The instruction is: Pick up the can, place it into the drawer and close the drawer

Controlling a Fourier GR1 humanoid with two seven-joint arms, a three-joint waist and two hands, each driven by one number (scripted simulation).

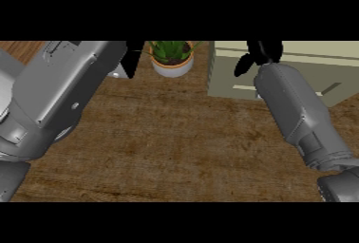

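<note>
No can shows anywhere in the head view. A beige drawer unit (308,71) stands at the counter's back right, and I cannot tell whether its drawer stands out or in. My right hand (261,53) is over the unit's left part, at the end of the grey right forearm that rises from the lower right. The picture's top edge cuts the hand off, so what it holds, if anything, is hidden. My left hand (133,53) shows only as a black sliver at the top, past the broad left forearm and just left of the plant.
A green plant in a white pot (171,60) stands at the back, between the two hands. The brown wooden counter (175,142) spreads across the middle and front. My left forearm (56,99) covers the left side.
</note>
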